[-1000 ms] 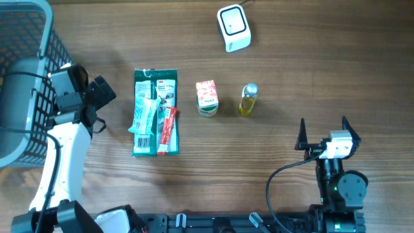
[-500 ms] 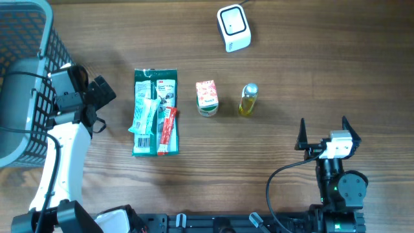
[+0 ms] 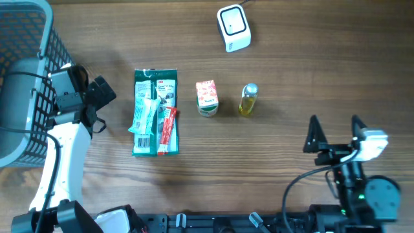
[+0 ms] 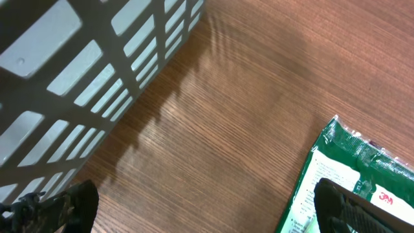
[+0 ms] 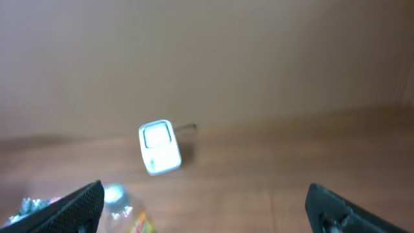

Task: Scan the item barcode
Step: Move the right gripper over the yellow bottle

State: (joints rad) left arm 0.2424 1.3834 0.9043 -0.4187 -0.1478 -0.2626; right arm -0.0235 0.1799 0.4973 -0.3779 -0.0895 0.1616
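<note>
Left gripper [image 3: 105,109] is held wide open and empty, between basket [image 3: 39,58] and pack [image 3: 155,113]. Right gripper [image 3: 334,133] is spread wide, empty, well apart from scanner [image 3: 233,27].

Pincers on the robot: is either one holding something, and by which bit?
Nothing is held. The left pincer is open next to the green packet, not touching it. The right pincer is open too, apart from every item.
</note>
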